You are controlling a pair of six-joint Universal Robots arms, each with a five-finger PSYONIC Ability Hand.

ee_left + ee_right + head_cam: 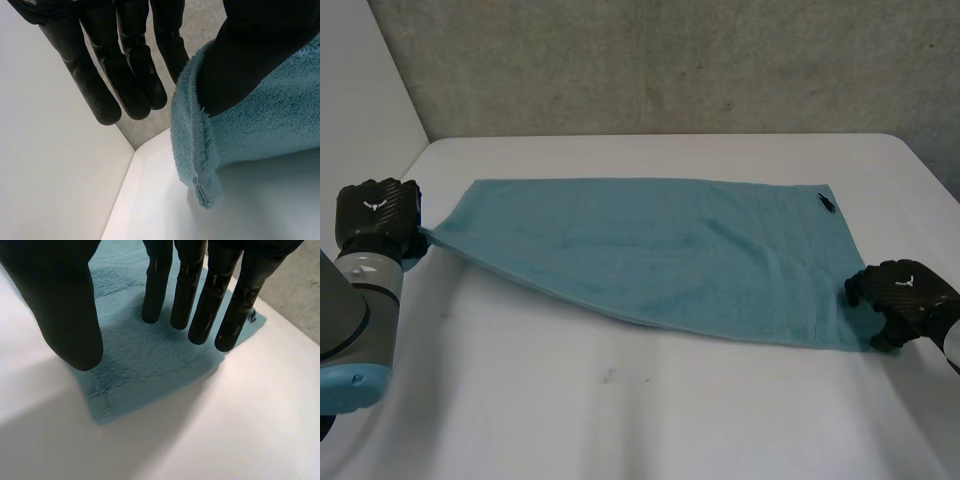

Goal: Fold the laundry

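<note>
— Where is the laundry?

— A teal towel [660, 250] lies spread on the white table [620, 400], its long side running from 9 o'clock to 3 o'clock. The corner at 9 o'clock is drawn to a point and raised off the table.

— What holds it up?

— The left hand [378, 215], at the towel's 9 o'clock. In the left wrist view the thumb presses onto the hemmed edge, grasping that corner. The fingers [100, 75] are bent, the nearest one against the cloth opposite the thumb.

— And the other one?

— The right hand [900, 300] sits at the towel's 4 o'clock, by the near right corner. In the right wrist view its fingers [200, 295] are straight and its thumb is spread apart over that flat corner, released and grasping nothing. I cannot tell whether the fingertips touch the cloth.

— Anything else?

— A small dark tag [826, 204] at the towel's 2 o'clock corner.
</note>
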